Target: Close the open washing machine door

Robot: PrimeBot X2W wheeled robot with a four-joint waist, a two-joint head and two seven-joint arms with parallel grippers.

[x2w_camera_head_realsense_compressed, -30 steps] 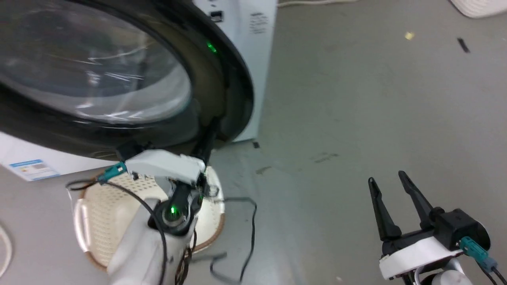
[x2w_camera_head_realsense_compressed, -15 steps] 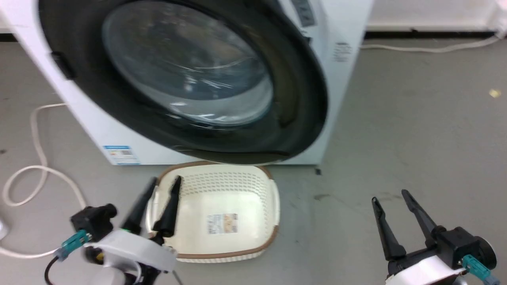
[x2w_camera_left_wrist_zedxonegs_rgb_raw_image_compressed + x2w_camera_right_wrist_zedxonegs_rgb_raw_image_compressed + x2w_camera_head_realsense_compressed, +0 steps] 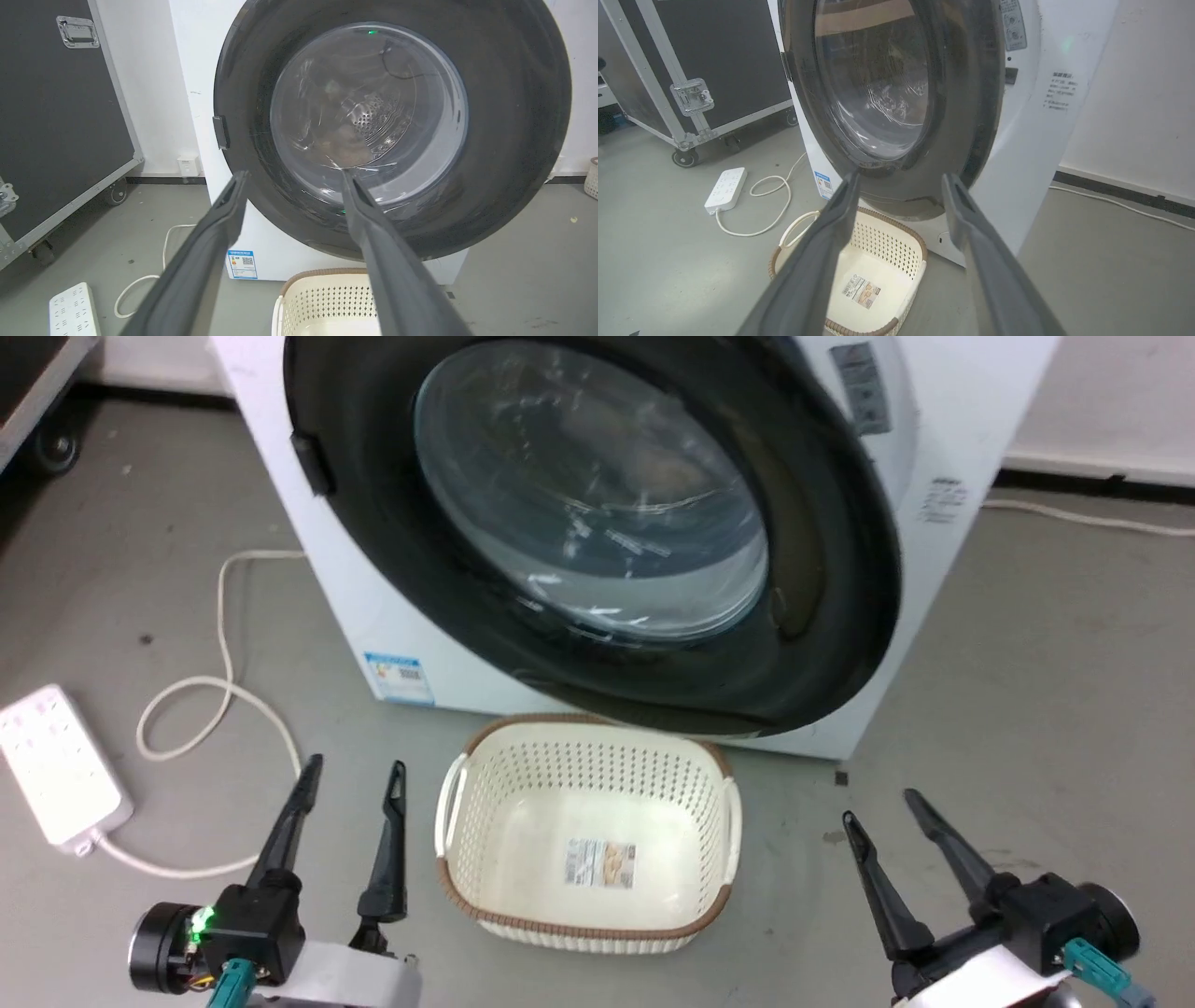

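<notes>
Whereas a second ago the left hand (image 3: 358, 763) was up at the lower rim of the door (image 3: 597, 504), it now hangs low and back from it, fingers spread wide and holding nothing. The head camera has swung too, so the whole scene sits differently. The right hand (image 3: 878, 805) is wide open and empty, much as before. Between the two hands, just past their fingertips, a basket (image 3: 579, 775) stands on the floor. Beyond it the door still stands ajar, off the front of the machine (image 3: 971, 420). The head view cuts off the door's top. The left wrist view shows drum holes faintly through the glass, and a black case (image 3: 56, 116) out beyond the left hand, near a power strip (image 3: 56, 765).
</notes>
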